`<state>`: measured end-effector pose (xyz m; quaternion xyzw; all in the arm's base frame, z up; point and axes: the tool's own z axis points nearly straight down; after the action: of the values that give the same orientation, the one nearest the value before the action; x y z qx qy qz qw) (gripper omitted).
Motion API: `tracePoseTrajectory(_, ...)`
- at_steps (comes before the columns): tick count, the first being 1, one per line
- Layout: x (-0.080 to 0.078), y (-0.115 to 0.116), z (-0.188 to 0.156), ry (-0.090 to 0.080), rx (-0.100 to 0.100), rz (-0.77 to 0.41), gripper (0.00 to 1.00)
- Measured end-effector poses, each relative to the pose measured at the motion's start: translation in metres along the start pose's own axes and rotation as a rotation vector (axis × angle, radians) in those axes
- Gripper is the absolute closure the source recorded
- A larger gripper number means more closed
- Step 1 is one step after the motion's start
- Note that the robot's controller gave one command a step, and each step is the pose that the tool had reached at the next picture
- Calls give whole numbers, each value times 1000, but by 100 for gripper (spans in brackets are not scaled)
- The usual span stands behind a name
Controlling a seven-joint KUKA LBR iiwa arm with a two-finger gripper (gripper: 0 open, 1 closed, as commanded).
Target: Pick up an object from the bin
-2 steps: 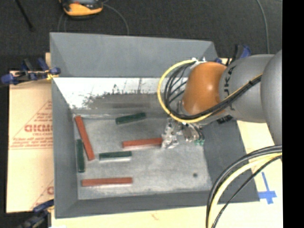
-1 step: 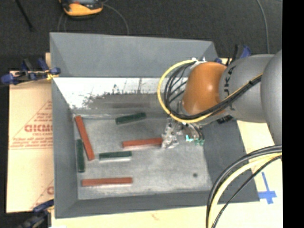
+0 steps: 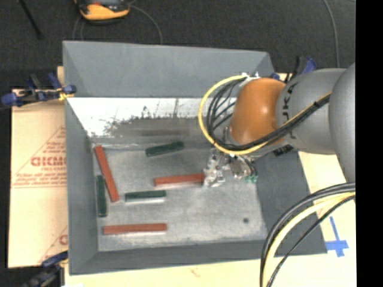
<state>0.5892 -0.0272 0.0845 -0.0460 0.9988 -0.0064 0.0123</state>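
Observation:
My gripper (image 3: 213, 175) hangs low in the right half of the bin, its metal fingers right at the right end of a red-brown flat stick (image 3: 178, 180) that lies crosswise in the middle. Whether the fingers close on that stick end I cannot make out. A dark green stick (image 3: 164, 149) lies a little up and left of it. Another dark green stick (image 3: 145, 195), with a pale edge, lies just below and left of the red-brown one.
A long red-brown stick (image 3: 106, 173) leans along the left wall with a dark green stick (image 3: 101, 195) beside it. One more red-brown stick (image 3: 134, 227) lies along the front wall. The arm's orange cover and cables hang above the bin's right side.

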Motion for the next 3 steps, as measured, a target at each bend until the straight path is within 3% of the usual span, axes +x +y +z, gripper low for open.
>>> tracePoseTrajectory(1,0,0,0,0,0,0,0)
tracePoseTrajectory(2,0,0,0,0,0,-2,100)
tracePoseTrajectory(3,0,0,0,0,0,-2,0)
